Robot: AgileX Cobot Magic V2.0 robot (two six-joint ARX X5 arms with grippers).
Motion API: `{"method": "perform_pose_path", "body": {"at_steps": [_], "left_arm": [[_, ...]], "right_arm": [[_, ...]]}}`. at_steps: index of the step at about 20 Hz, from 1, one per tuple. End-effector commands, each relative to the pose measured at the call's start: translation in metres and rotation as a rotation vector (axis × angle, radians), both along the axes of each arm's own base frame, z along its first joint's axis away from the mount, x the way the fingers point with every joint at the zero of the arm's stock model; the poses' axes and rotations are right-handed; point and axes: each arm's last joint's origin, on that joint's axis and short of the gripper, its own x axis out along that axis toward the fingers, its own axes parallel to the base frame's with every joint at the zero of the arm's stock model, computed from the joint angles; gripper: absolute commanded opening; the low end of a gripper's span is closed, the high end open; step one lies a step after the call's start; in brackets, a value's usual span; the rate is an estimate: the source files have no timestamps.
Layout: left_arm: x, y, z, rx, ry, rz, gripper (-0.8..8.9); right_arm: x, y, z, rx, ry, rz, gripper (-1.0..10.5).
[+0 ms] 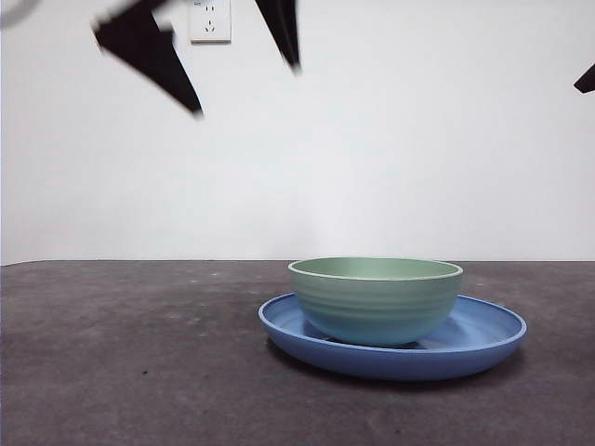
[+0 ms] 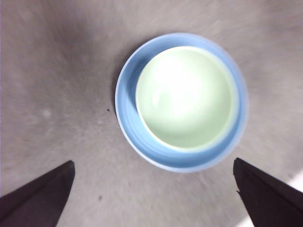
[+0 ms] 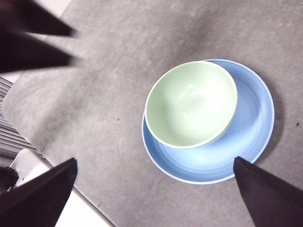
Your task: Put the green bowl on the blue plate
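The green bowl (image 1: 376,297) stands upright in the blue plate (image 1: 483,336), a little left of the plate's middle in the front view. Both also show in the left wrist view, bowl (image 2: 187,97) and plate (image 2: 128,109), and in the right wrist view, bowl (image 3: 191,104) and plate (image 3: 251,127). My left gripper (image 1: 246,88) is open and empty, high above the table, over and left of the bowl; its picture is blurred. It also shows in the right wrist view (image 3: 75,46). My right gripper (image 1: 586,79) is open and empty, high at the right side.
The dark grey table (image 1: 139,353) runs back to a white wall with a socket (image 1: 210,20). In the right wrist view the table's edge (image 3: 71,189) and a white object (image 3: 28,165) beyond it show.
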Motion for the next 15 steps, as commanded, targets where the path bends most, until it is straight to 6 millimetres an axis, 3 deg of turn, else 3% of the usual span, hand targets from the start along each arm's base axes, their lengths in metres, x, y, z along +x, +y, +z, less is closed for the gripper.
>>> {"method": "perform_pose_path", "body": {"at_steps": [1, 5, 9, 12, 15], "left_arm": [[-0.027, 0.021, 0.034, -0.041, -0.091, -0.040, 5.63], [-0.078, 0.064, 0.067, -0.060, -0.190, -0.091, 5.62], [-0.121, 0.100, 0.080, -0.063, -0.243, -0.126, 5.62], [-0.144, 0.120, 0.070, -0.111, -0.292, -0.112, 5.62], [-0.159, 0.132, 0.044, -0.156, -0.324, -0.092, 5.62]], "right_arm": [[0.001, 0.001, 0.003, -0.003, -0.017, 0.012, 5.6], [0.000, 0.001, 0.002, -0.007, -0.001, 0.011, 5.6], [0.000, 0.001, 0.001, -0.011, 0.011, 0.011, 5.6], [0.002, 0.001, -0.001, -0.015, 0.027, 0.011, 5.6], [0.005, 0.002, -0.003, -0.020, 0.044, 0.011, 5.6]]}}
